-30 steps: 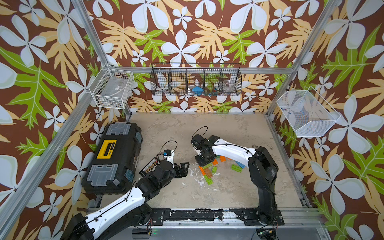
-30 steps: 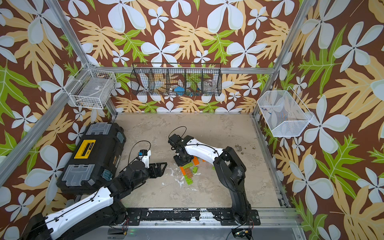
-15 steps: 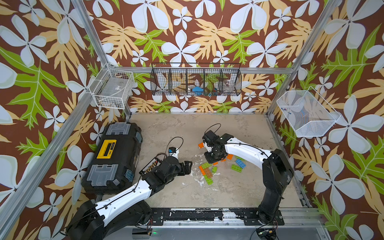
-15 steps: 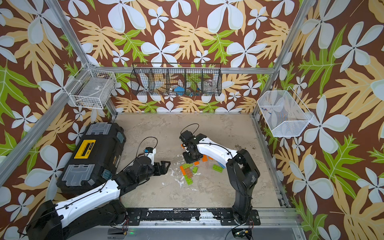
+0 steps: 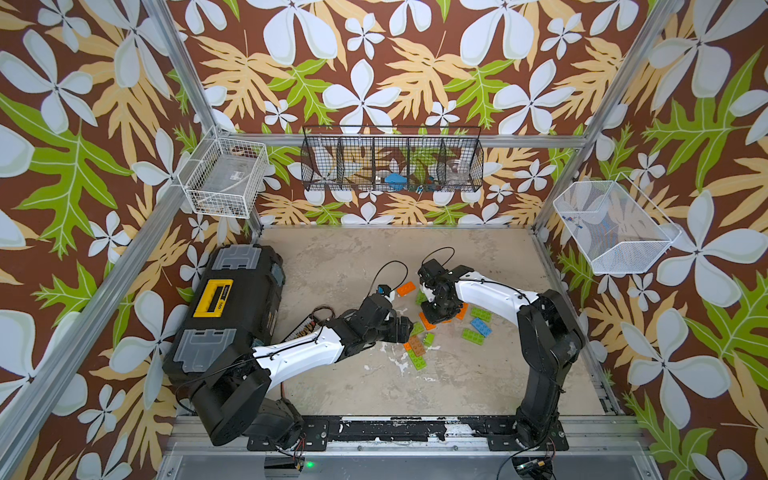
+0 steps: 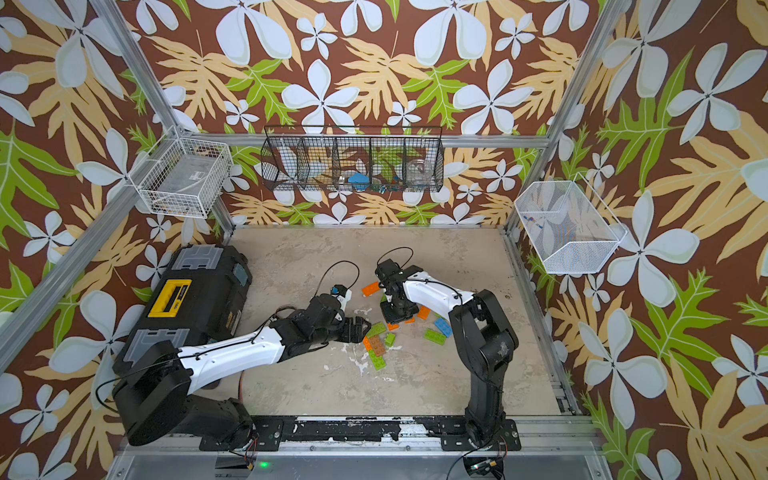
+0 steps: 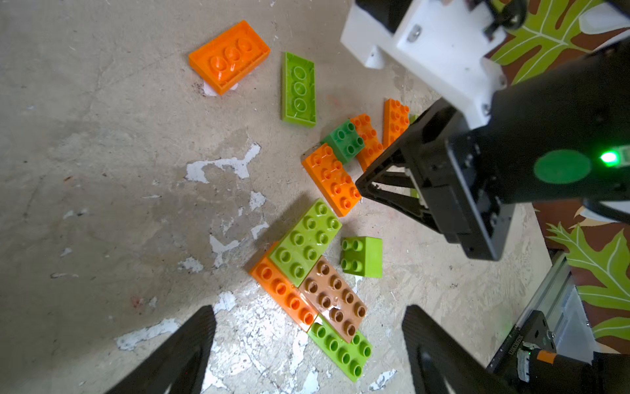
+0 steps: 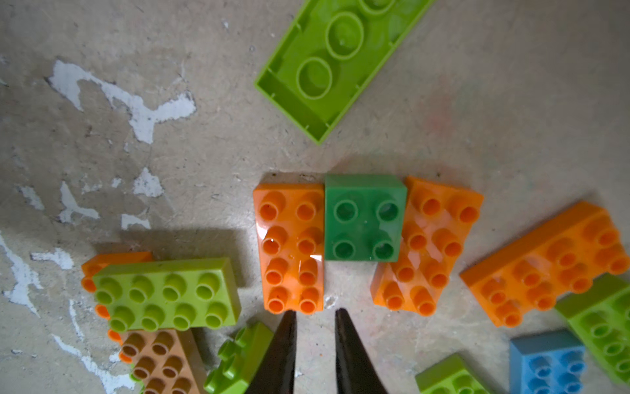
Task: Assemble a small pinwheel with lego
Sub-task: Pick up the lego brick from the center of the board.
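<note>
The lego lies loose on the floor between both arms. A lime green brick (image 7: 306, 242) sits on an orange (image 7: 283, 290) and a brown brick (image 7: 335, 300), and my open left gripper (image 7: 308, 308) hovers over this cluster, its fingers wide on either side. The right gripper (image 8: 314, 312) points down with its jaws a narrow gap apart and nothing between them. Its tips are just short of an orange brick (image 8: 291, 247) that touches a dark green one (image 8: 364, 218). A blue brick (image 5: 481, 326) lies further right. In both top views the left (image 5: 409, 328) and right gripper (image 6: 392, 318) nearly meet.
A black toolbox (image 5: 232, 307) stands along the left wall. An orange (image 7: 228, 56) and a lime brick (image 7: 298, 88) lie upside down, apart from the rest. Wire baskets (image 5: 390, 160) hang on the walls. A metal rail (image 5: 415, 432) borders the front.
My left gripper has moved right, up to the brick pile. The right gripper has shifted right and slightly toward the back, uncovering the upside-down orange brick, and its jaws have narrowed a little.
</note>
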Action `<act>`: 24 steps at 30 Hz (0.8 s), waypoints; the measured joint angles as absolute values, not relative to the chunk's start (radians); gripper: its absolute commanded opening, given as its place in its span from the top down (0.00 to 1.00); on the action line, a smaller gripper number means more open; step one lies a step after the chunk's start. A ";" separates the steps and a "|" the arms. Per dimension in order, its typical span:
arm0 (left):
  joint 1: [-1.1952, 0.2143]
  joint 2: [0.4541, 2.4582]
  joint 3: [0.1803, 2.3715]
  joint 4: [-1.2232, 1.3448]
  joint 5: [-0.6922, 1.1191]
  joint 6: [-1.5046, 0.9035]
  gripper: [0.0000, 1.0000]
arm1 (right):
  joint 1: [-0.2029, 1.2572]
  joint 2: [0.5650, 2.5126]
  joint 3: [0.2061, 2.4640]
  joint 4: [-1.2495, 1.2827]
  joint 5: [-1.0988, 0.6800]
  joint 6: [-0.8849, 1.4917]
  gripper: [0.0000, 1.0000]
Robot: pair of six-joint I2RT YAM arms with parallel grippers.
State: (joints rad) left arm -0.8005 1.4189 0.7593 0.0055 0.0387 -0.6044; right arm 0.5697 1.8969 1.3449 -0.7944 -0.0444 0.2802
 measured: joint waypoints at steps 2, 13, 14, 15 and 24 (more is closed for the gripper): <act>-0.801 1.418 0.752 0.010 0.039 -0.604 0.11 | 0.569 1.905 1.346 -0.793 -0.044 0.280 0.77; -0.802 1.391 0.700 0.020 0.038 -0.624 0.11 | 0.569 1.944 1.354 -0.790 -0.039 0.280 0.79; -0.802 1.391 0.700 0.020 0.038 -0.624 0.11 | 0.569 1.945 1.353 -0.791 -0.035 0.280 0.79; -0.802 1.391 0.700 0.020 0.038 -0.624 0.11 | 0.569 1.945 1.351 -0.791 -0.027 0.280 0.80; -0.802 1.387 0.699 0.020 0.038 -0.627 0.11 | 0.570 1.940 1.338 -0.784 -0.021 0.281 0.82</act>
